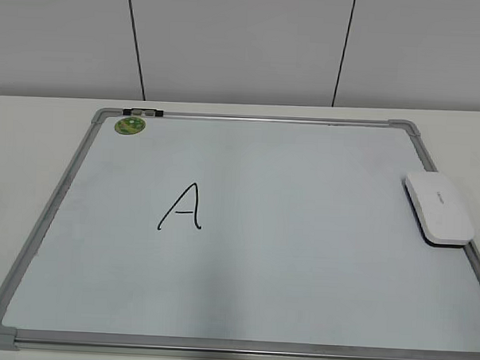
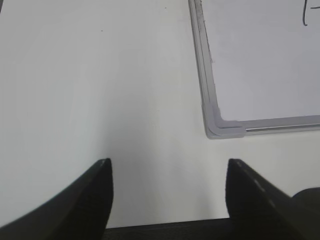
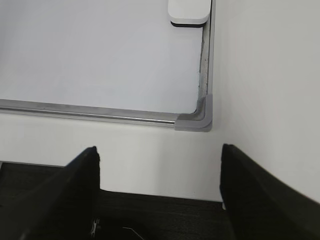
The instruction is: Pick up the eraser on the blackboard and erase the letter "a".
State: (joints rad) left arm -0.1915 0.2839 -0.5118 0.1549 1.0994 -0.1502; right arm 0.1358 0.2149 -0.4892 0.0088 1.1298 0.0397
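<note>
The blackboard (image 1: 258,119), a white board in a silver-grey frame, lies flat on the table. The white eraser (image 1: 439,209) rests on its right edge and also shows at the top of the right wrist view (image 3: 188,11). The only writing I see is a large pointed capital "A" (image 1: 183,208) left of centre; no small lowercase "a" shows. My left gripper (image 2: 170,162) is open and empty over bare table, off the board's near left corner (image 2: 220,127). My right gripper (image 3: 160,149) is open and empty, short of the near right corner (image 3: 197,120). Neither gripper shows in the exterior view.
A small green round magnet (image 1: 130,126) and a black clip (image 1: 143,112) sit at the board's far left corner. White table surrounds the board; a panelled wall stands behind it. A black stroke (image 2: 305,12) shows at the top right of the left wrist view.
</note>
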